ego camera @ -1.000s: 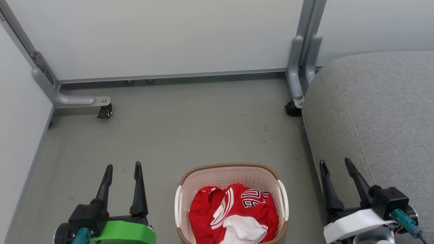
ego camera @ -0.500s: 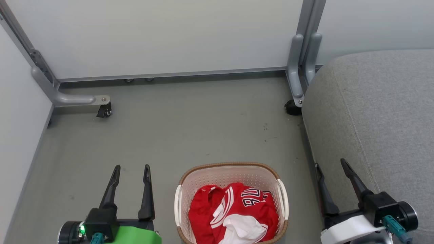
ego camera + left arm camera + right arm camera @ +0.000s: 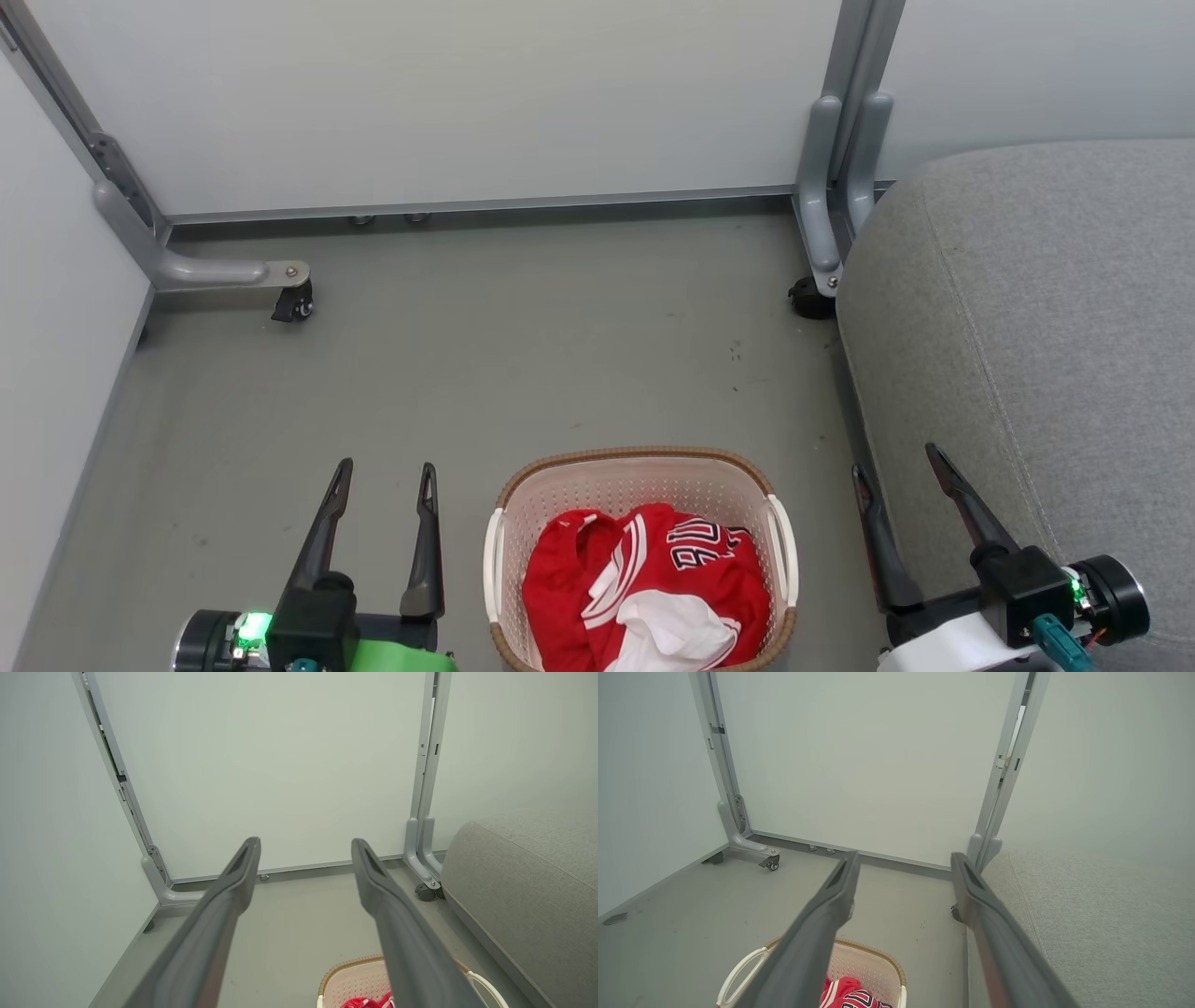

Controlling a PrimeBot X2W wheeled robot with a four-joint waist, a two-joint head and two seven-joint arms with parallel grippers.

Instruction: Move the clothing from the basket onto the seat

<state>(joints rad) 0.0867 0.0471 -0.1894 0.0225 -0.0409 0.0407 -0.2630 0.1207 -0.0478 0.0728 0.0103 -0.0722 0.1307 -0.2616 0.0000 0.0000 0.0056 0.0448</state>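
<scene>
Crumpled red clothing [image 3: 644, 583] with white stripes and dark lettering lies in a cream, brown-rimmed basket [image 3: 635, 457] on the near grey floor [image 3: 513, 355]. It sits between the left gripper [image 3: 386, 467] and right gripper [image 3: 895, 460], both spread wide and empty. A grey seat [image 3: 1046, 308] lies to the right, with pale wall panels [image 3: 467, 93] at the far side.

Quick rundown of my spot: the basket [image 3: 640, 459] sits on the floor [image 3: 523, 355] right in front of me, between my left gripper [image 3: 386, 465] and my right gripper [image 3: 894, 459]. The clothing [image 3: 644, 583] is piled inside it, more toward my side. The seat [image 3: 1046, 308] is off to my right, a strip of floor between it and the basket, and my right gripper hangs right at its near edge. A wall panel [image 3: 448, 103] runs across the back and a side panel [image 3: 56, 373] closes off my left. One caster [image 3: 294, 303] stands near the far left corner, and a second caster [image 3: 808, 299] stands just beside the seat's far corner.
</scene>
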